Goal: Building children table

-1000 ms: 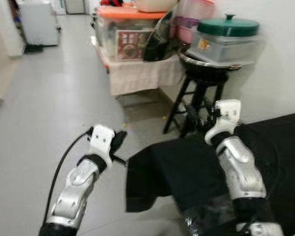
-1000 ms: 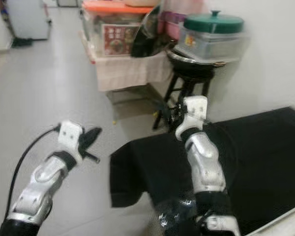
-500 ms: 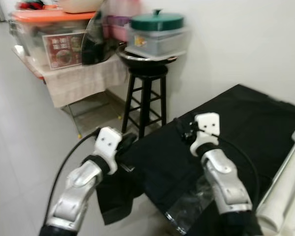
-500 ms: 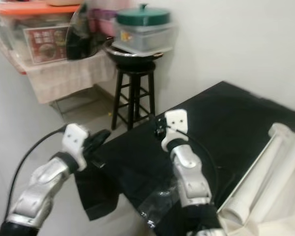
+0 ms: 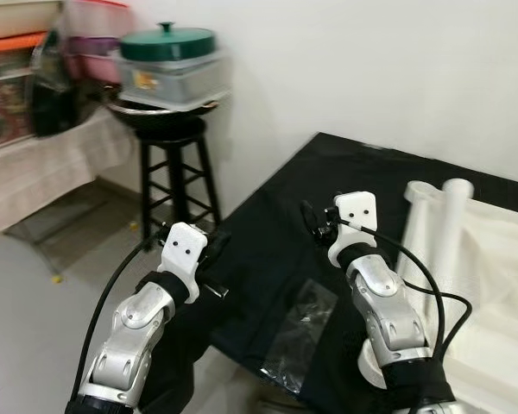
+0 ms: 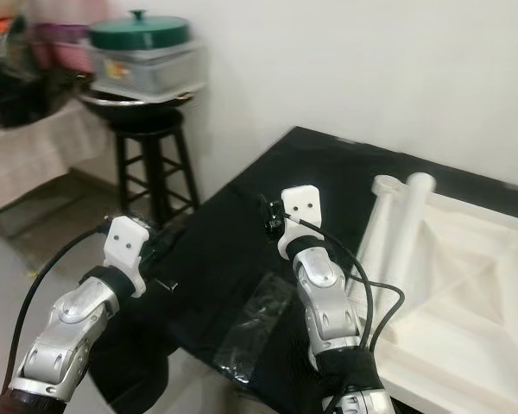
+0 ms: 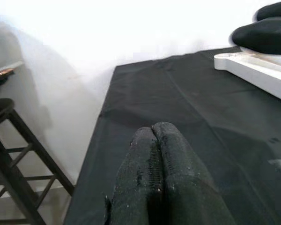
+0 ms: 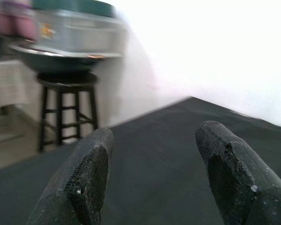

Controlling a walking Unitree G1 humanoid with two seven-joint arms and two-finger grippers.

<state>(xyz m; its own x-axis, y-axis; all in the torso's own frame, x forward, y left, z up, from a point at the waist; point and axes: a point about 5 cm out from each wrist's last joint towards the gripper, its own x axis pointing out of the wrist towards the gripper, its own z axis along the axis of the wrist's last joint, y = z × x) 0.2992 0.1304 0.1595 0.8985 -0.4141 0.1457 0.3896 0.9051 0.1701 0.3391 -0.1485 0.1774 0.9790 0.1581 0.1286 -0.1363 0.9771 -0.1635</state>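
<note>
In the left eye view, the robot is standing at the corner of a low surface draped in a black cloth point(image 5: 311, 207). The white moulded children's table part point(image 5: 492, 259), with two round tube-like legs point(image 5: 432, 228) along its near edge, is lying on the cloth to the robot's right, well apart from the left gripper. A clear plastic bag point(image 5: 298, 332) is lying flat on the cloth between the arms. The left gripper point(image 5: 209, 250) is hovering at the cloth's left edge; the right gripper point(image 5: 311, 220) is hovering over the cloth, near the white legs but not touching them. A black wooden stool point(image 5: 168, 172) carrying a dark pan and a green-lidded clear container point(image 5: 168, 60) is standing by the wall.

The right eye view is giving the same scene, with the white part's flat panel point(image 6: 466, 267) showing shallow ribs.

In the left wrist view, the left gripper's two black fingers point(image 7: 154, 178) are pressing together with nothing between them, aiming across the cloth toward the wall.

In the right wrist view, the right gripper's fingers point(image 8: 84, 183) are standing spread wide and empty above the cloth.

The white part is looking like rigid, smooth plastic: probably light but bulky and rather slippery. A hold around one tube leg, or on the panel's raised rim, seems likely to give the surest purchase.
</note>
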